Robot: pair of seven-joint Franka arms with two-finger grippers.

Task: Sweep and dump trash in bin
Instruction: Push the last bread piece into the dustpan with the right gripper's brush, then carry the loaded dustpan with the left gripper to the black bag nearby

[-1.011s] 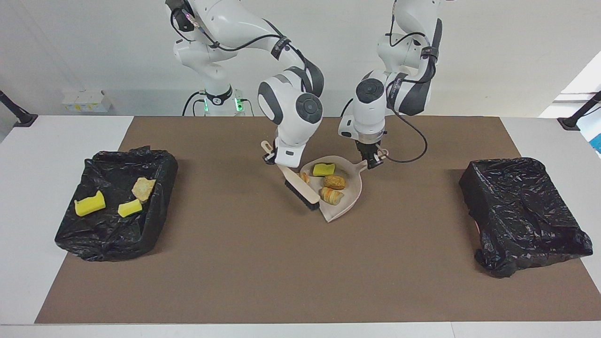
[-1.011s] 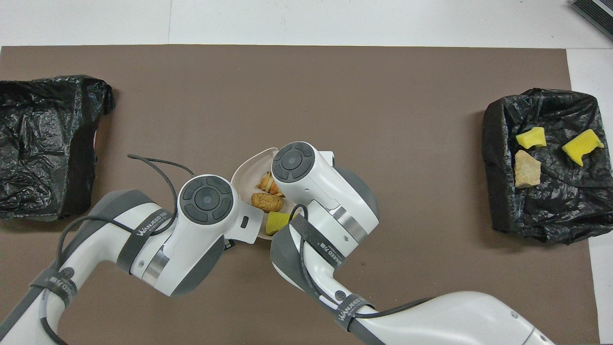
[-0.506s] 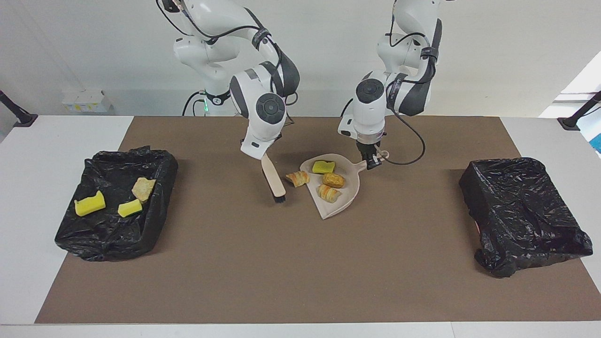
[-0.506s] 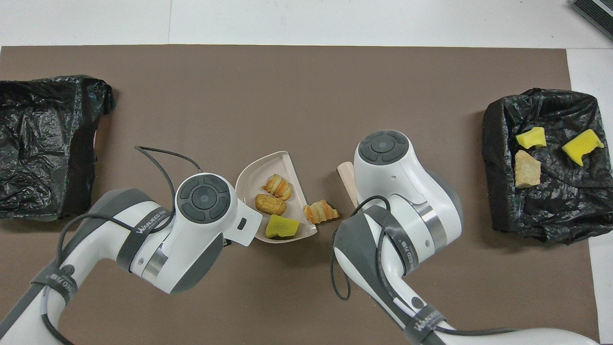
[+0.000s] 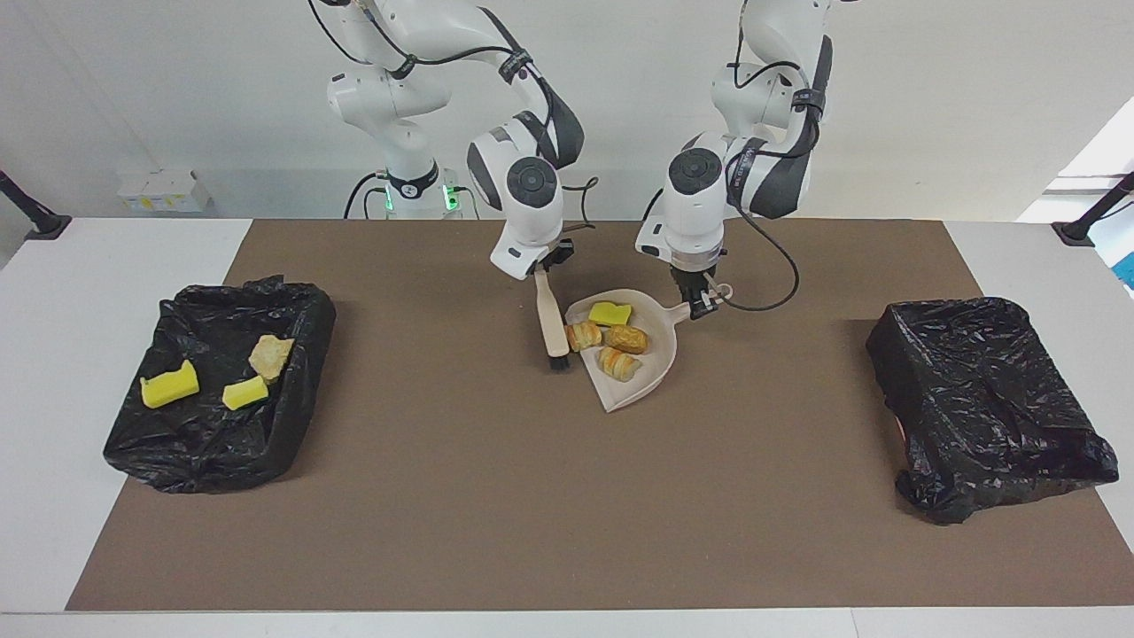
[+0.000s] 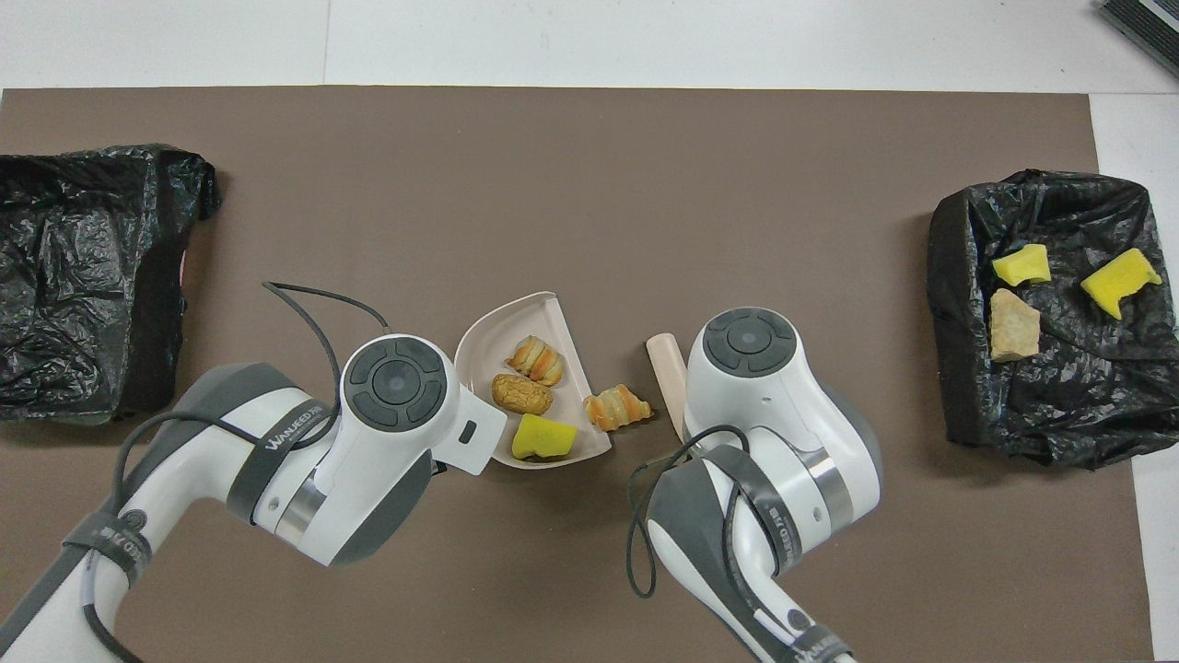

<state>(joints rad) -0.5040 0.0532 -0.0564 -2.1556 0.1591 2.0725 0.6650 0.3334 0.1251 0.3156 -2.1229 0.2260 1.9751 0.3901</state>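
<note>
Centre of the facing frame: grips the hand brush point(image 5: 550, 319) by its handle in the clamped right gripper point(image 5: 541, 266), bristles down on the mat point(image 5: 443, 487). Pins the dustpan point(image 5: 654, 377) by its handle with the left gripper point(image 5: 704, 303), likewise clamped. Leaves one striped bread scrap point(image 5: 583, 336) at the pan's open lip, between bristles and pan, just beside three other scraps point(image 5: 626, 338) lying inside. Runs the brush's long axis roughly along that lip; probably needs only a short sideways push toward the left arm's end. Has the right gripper nearer that scrap than the left one.

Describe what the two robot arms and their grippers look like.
Both arms are glossy white with rounded dark grey joint caps and grey bands. Black cables loop along them, strapped down by black bands with white lettering. The left gripper and right gripper are small and black.
</note>
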